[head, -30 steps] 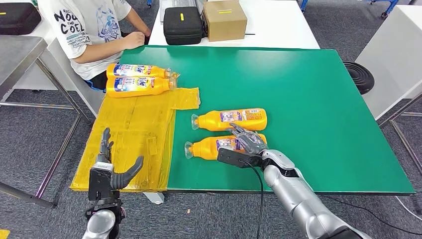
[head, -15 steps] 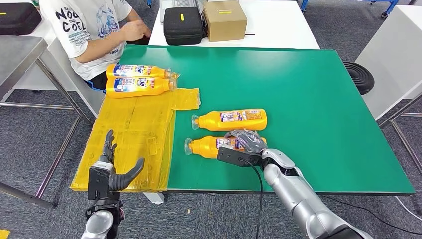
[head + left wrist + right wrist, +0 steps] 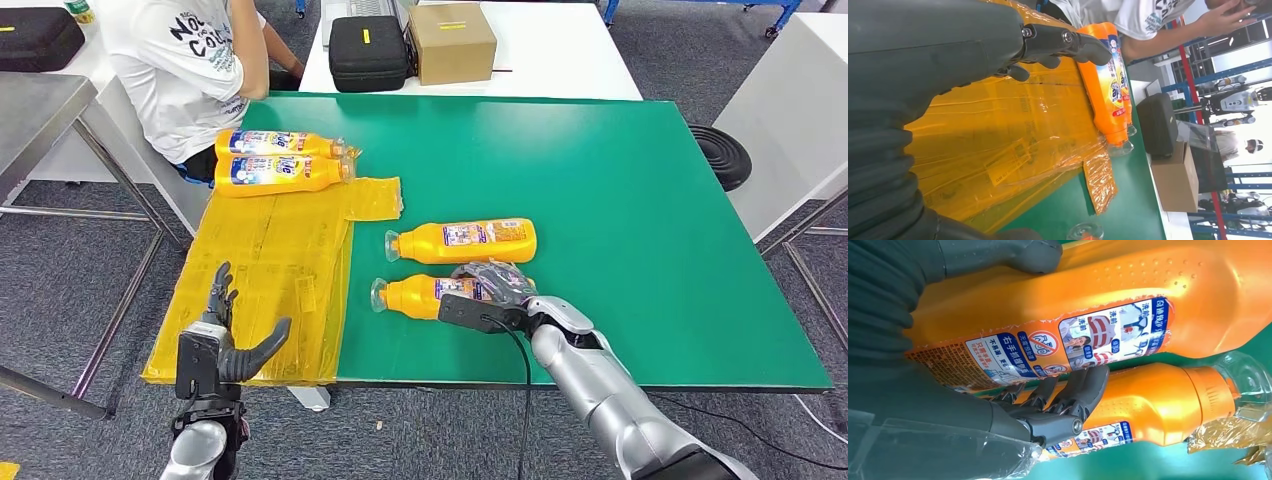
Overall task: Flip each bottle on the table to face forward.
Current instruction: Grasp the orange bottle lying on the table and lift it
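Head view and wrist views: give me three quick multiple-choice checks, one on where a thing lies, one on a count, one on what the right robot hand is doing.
1. Where do the two bottles near the seated person lie?
A. on the yellow sheet's far end
B. on the cardboard box
C. on the floor

2. How many orange bottles are on the table?
A. two
B. four
C. six

3. What is the right robot hand doing?
A. hanging open off the table
B. gripping the nearer bottle on the green mat
C. holding the black case

Answers:
1 A: both bottles rest on the yellow sheet.
2 B: two there, two on the green mat.
3 B: the right robot hand wraps the nearer bottle; the left robot hand is open.
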Controlling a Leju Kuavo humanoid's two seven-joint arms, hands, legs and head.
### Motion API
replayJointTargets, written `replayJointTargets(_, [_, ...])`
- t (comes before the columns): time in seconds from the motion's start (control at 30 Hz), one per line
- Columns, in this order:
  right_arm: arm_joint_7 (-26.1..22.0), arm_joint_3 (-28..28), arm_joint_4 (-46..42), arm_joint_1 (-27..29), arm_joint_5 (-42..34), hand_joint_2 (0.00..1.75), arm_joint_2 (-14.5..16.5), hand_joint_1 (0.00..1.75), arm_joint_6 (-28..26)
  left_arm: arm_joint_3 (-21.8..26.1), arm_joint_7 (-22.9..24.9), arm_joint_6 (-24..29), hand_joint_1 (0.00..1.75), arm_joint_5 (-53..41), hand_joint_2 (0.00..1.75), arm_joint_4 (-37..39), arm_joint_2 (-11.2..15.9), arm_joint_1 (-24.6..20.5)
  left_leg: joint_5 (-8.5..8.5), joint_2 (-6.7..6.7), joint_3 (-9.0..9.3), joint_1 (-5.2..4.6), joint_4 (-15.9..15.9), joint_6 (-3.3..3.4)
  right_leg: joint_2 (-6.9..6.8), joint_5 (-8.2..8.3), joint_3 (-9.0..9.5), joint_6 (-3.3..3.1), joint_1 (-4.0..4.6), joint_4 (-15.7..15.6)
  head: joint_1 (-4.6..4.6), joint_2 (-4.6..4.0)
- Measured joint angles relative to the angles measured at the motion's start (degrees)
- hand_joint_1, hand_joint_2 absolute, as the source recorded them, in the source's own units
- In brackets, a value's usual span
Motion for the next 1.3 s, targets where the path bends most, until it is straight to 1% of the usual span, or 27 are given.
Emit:
replayJointTargets(0.1, [-1.1,0.0,0.3,-0.1,-1.2,1.75,0.1,1.75,-0.6,0.0,0.0,0.0,0.0,0.3,1.75,0.1,0.1,-0.1,0.0,0.0,0.04,0.0,0.0,0.0,0.0,0.0,0.06,0.0,0.01,0.0,0.0,0.0])
replayJointTargets(0.23, [-4.6,-1.1,-1.3,1.8,-5.4,1.75,0.5,1.75,-4.2,0.0,-0.8,0.1,0.0,1.1,1.75,0.0,0.2,0.3,0.0,-0.01,0.01,0.0,0.0,0.0,0.0,0.0,0.08,0.0,0.02,0.0,0.01,0.0])
replayJointTargets(0.37, [-9.1,-4.2,-8.0,7.0,-9.8,1.75,1.6,1.75,-6.8,0.2,-1.8,-0.4,0.0,2.8,1.75,-0.6,0.2,1.3,0.0,-0.01,-0.18,0.0,0.0,-0.02,-0.01,0.0,-0.08,0.0,0.03,0.0,-0.01,0.0])
replayJointTargets(0.5, [-12.5,-7.2,-15.7,11.5,-11.6,1.75,3.4,1.75,-7.8,0.7,-2.4,-2.1,0.0,5.4,1.75,-1.1,0.2,1.6,0.01,-0.03,-0.38,0.04,0.0,-0.02,-0.01,0.0,-0.26,0.0,0.05,0.0,-0.01,0.0])
replayJointTargets(0.6, [-13.8,-8.9,-19.8,13.0,-12.1,1.75,4.3,1.75,-8.3,1.0,-2.5,-3.3,0.0,6.9,1.75,-1.2,0.1,1.6,0.0,-0.01,-0.41,0.05,0.0,-0.03,-0.01,0.0,-0.31,-0.01,0.03,0.0,-0.01,0.0])
replayJointTargets(0.77, [-14.5,-10.3,-23.4,14.1,-12.6,1.75,5.2,1.75,-8.3,1.3,-2.5,-4.2,0.0,8.0,1.75,-1.2,0.0,1.6,0.0,-0.04,-0.45,0.04,0.0,-0.02,-0.01,0.0,-0.33,0.0,0.02,0.0,0.01,0.0])
replayJointTargets(0.87, [-15.8,-11.4,-24.9,14.9,-13.7,1.75,5.8,1.75,-8.4,1.4,-2.2,-7.3,0.0,11.2,1.75,-1.3,0.0,1.6,0.0,-0.03,-0.45,0.04,0.0,-0.02,-0.01,0.0,-0.34,0.0,0.02,0.0,-0.01,0.0])
replayJointTargets(0.97, [-16.6,-12.6,-26.4,15.8,-14.5,1.75,6.6,1.75,-8.4,1.5,-1.0,-13.3,0.0,16.9,1.75,-1.6,0.0,1.7,-0.01,-0.03,-0.46,0.04,0.0,-0.02,-0.01,0.0,-0.35,0.0,0.03,0.0,0.0,0.0])
replayJointTargets(1.03, [-17.0,-13.1,-26.8,16.1,-14.5,1.75,7.0,1.75,-8.4,1.4,-0.3,-16.4,0.0,19.6,1.75,-1.6,0.0,1.7,-0.01,-0.01,-0.46,0.05,0.0,-0.03,-0.01,0.0,-0.37,-0.01,0.03,0.0,0.01,0.0])
replayJointTargets(1.2, [-17.2,-13.6,-27.3,16.5,-14.5,1.75,7.4,1.75,-8.4,1.4,0.1,-17.7,0.0,21.1,1.75,-1.6,0.0,1.7,-0.01,-0.02,-0.48,0.05,0.0,-0.03,-0.01,0.0,-0.38,-0.01,0.03,0.0,-0.01,0.0])
replayJointTargets(1.3, [-17.8,-13.9,-27.4,16.6,-14.6,1.75,7.7,1.75,-8.6,1.4,0.9,-20.2,0.0,22.8,1.75,-1.5,0.1,1.7,-0.01,-0.02,-0.49,0.04,0.0,-0.03,-0.01,0.0,-0.38,-0.01,0.02,0.0,0.0,0.0])
